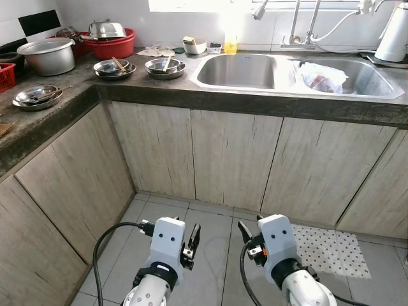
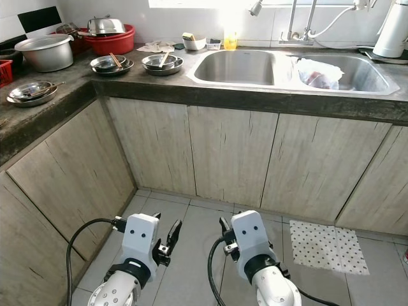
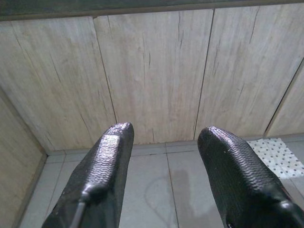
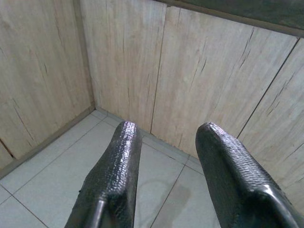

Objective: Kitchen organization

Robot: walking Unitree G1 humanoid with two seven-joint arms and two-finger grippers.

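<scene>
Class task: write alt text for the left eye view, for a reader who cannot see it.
A kitchen corner: a double sink set in a dark counter, steel bowls and a red basin to its left. Both open end effectors, left and right, hang low over the tiled floor.

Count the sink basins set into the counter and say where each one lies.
2. The left basin sits nearer the dishes; the right basin, beside it, holds a plastic bag.

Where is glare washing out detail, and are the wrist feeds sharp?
Left eye view: the window above the counter is blown out, bleaching the wall behind the yellow bottle. Both wrist views: evenly lit, cabinet doors sharp, no blur.
</scene>
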